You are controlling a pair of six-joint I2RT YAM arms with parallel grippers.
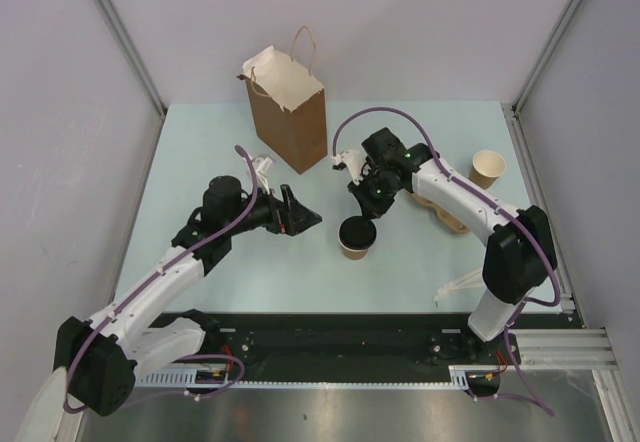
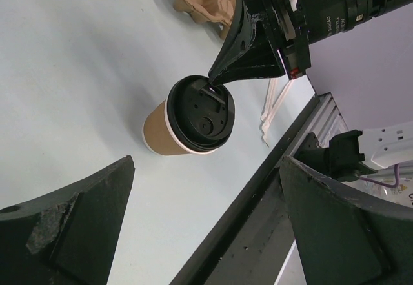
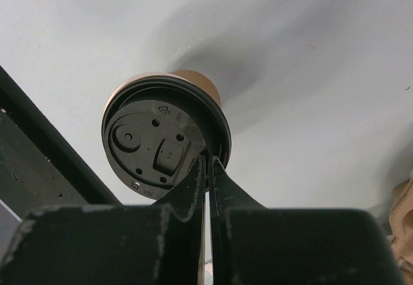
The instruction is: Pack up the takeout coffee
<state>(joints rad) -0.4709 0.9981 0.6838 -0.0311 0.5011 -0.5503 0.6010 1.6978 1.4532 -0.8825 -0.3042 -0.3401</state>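
Your right pincer [image 3: 208, 161] is pinched almost closed on the lid rim of the takeout coffee [image 1: 358, 234], which stands upright mid-way across the table [image 1: 200, 142]. Your left pincer [image 1: 303, 212] gapes wide just beside it.

**Tally on the tabletop**

One pale tabletop [image 1: 200, 142] carries everything counted here.

There are two paper cups. One is the takeout coffee [image 1: 355, 252], capped by a black lid [image 1: 357, 231]. The other is an open-topped cup [image 1: 488, 168].

One brown paper bag [image 1: 290, 117] stands there, with two twine handles [image 1: 305, 47].

There is one moulded-pulp carrier tray [image 1: 457, 222], partly hidden behind an arm.

The white paper-wrapped sticks [image 1: 456, 287] number at least two; the exact count is unclear.

There are two robot arms [image 1: 165, 280] and two pincers, the left pincer [image 1: 303, 215] and the right pincer [image 1: 366, 212].
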